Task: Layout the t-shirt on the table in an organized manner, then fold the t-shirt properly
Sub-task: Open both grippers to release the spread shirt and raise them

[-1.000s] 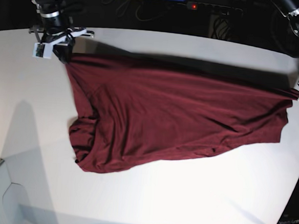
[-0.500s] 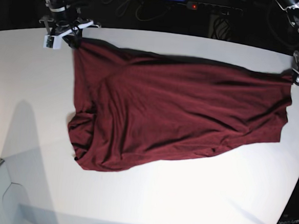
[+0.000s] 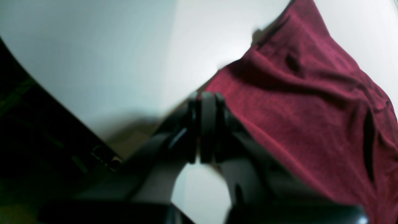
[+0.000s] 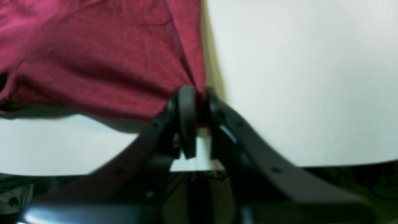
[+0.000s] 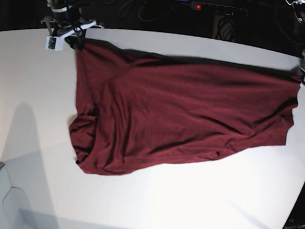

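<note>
Left gripper (image 3: pixel 206 102): jaws pressed together, clamped on an edge corner of the t-shirt (image 3: pixel 311 109), cloth fanning away from the pinch in long shallow folds; right gripper (image 4: pixel 199 99): jaws a narrow slit apart with a fold of maroon cloth between them; could not tell whether that fold was truly pinched or merely resting there.

Nearest in the base view, bare white table (image 5: pixel 187 211); then the shirt's near-left end, bunched and rumpled on the surface; beyond it the body, spread wide but creased, lying on the tabletop; farthest, the long edge drawn fairly straight between the two grippers, each at a far corner close to the table's back rim.

Judged thin, soft and light, with no stiffness at all; sagged and wrinkled wherever unsupported, likely to slide easily on the smooth top and to slip from a shallow pinch. Best taken at corners and hems, where doubled fabric gave the jaws something to bite, and at two points well apart so as to keep an edge taut; the rumpled near end looked to need tugging flat before any fold.
</note>
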